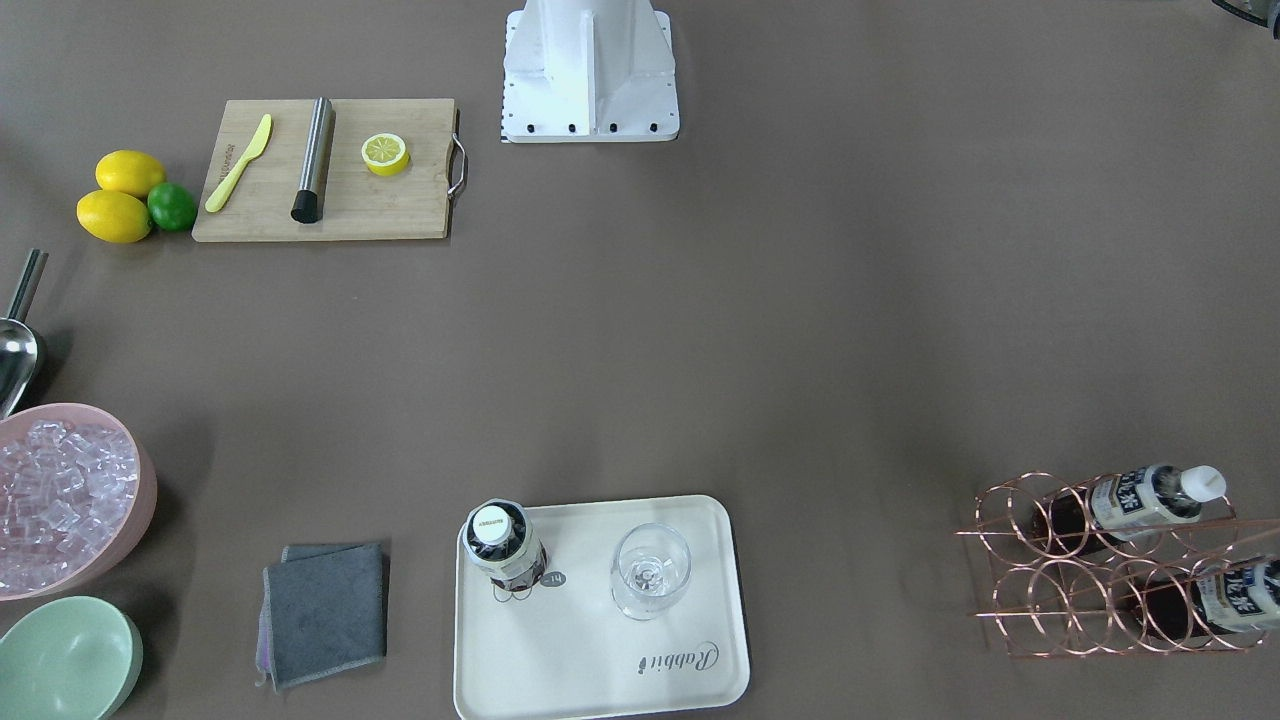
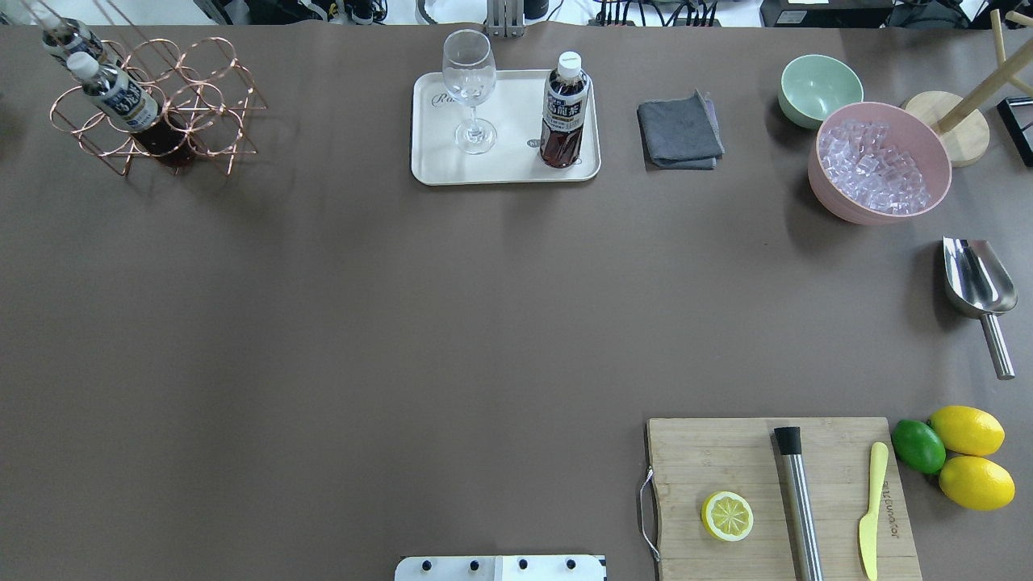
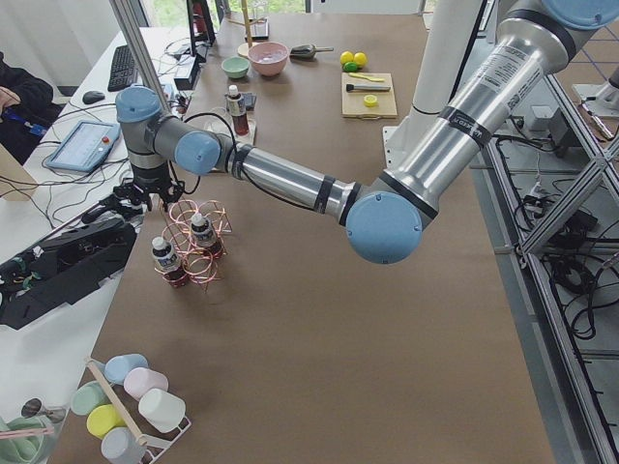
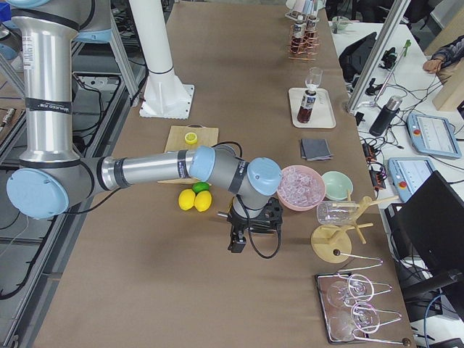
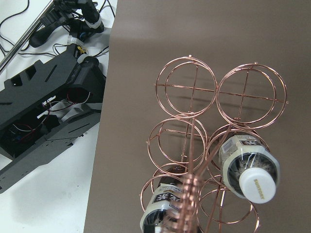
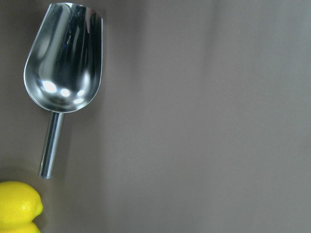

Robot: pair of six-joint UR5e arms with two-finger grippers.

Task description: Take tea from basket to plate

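Observation:
One tea bottle [image 2: 563, 113] stands upright on the cream plate [image 2: 508, 165], next to a stemmed glass [image 2: 470, 81]; the front-facing view shows the bottle [image 1: 505, 545] on the plate [image 1: 600, 650] too. The copper wire basket [image 2: 202, 113] at the far left holds two more tea bottles [image 5: 245, 165] [image 5: 163, 208]. My left gripper [image 3: 145, 188] hangs just beyond the basket [image 3: 198, 242] near the table edge; I cannot tell if it is open. My right gripper [image 4: 238, 243] hovers near the scoop; it is open.
A pink bowl of ice [image 2: 880, 161], a green bowl [image 2: 819, 85], a grey cloth [image 2: 679, 129] and a metal scoop [image 2: 976, 282] lie on the right. The cutting board [image 2: 726, 460] carries a lemon half, a knife and a metal rod; lemons [image 2: 968, 432] and a lime lie beside it.

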